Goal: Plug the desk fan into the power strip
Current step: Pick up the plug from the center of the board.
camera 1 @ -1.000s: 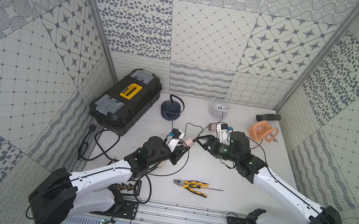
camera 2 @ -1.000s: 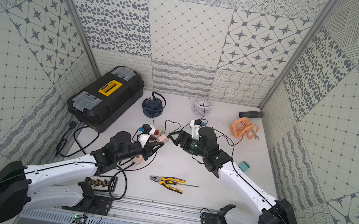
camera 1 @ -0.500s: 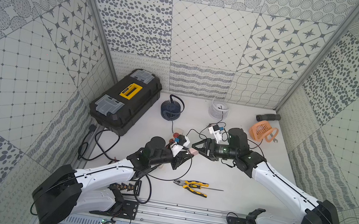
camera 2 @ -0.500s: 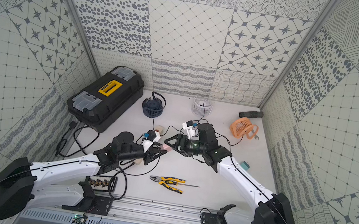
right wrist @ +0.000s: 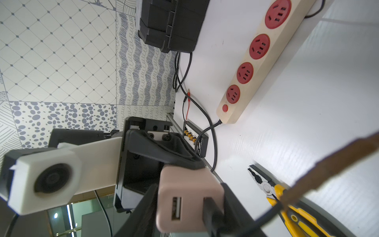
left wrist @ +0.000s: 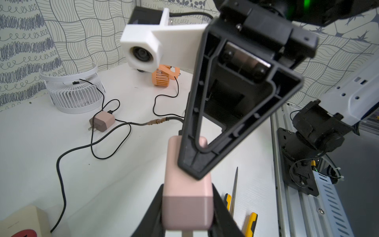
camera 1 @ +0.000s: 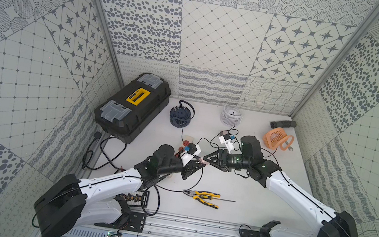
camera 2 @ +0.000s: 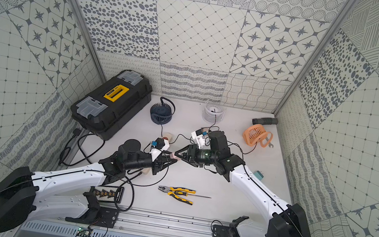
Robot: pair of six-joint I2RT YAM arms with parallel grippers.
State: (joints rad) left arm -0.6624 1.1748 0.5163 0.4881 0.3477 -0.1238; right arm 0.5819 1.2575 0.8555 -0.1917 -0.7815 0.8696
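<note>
The pink adapter (left wrist: pixel 187 184) is clenched at one end by the left pincer (camera 2: pixel 171 160), and the right pincer (camera 2: pixel 176 157) is closing on the other. The power strip (right wrist: pixel 256 61) is laid flat on the counter (camera 1: pixel 237 183) beneath the left arm (camera 1: pixel 122 180), cord end toward the rail (camera 1: pixel 192 224). Four sockets (right wrist: pixel 245 72) are counted in the right wrist view, only two sockets (camera 1: pixel 187 139) in a top view.

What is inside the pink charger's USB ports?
In the pink charger, one port holds a black cable plug; the other is empty. The plug covers its own port's inside.

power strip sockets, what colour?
Red, set in the cream power strip; clearest in the right wrist view.
</note>
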